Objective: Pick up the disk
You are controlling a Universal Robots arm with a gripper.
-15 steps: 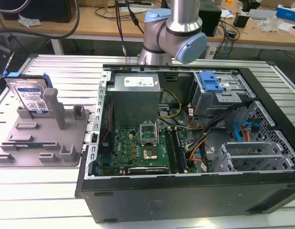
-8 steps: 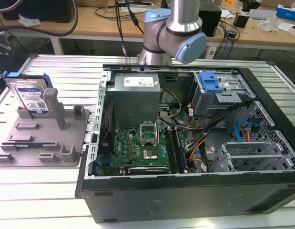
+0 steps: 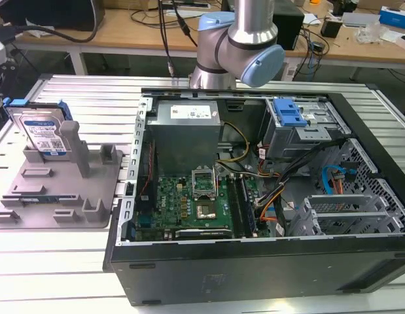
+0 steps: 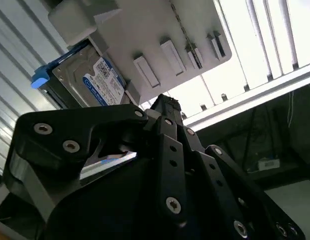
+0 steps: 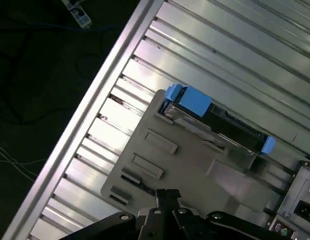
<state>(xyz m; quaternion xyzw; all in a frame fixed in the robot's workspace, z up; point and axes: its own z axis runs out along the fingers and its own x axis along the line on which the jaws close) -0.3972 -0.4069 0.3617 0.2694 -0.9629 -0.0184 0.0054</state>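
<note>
The disk (image 3: 44,134) stands upright on its edge in the grey holder tray (image 3: 58,196) at the exterior view's left, with its blue-and-white label facing out and a blue frame around it. In both wrist views it is seen from above: disk (image 4: 97,80), disk (image 5: 215,120), set in the tray (image 4: 144,30), tray (image 5: 160,165). My gripper (image 5: 168,194) hovers well above the tray, apart from the disk, and its black fingers meet at the tips with nothing between them. The same gripper (image 4: 162,102) appears in the second wrist view.
The arm (image 3: 238,39) rises behind an open computer case (image 3: 254,275), which holds a motherboard, cables and a silver drive cage with a blue bracket (image 3: 290,114). Everything rests on a ribbed aluminium table (image 3: 58,261). Workbenches with cables stand behind.
</note>
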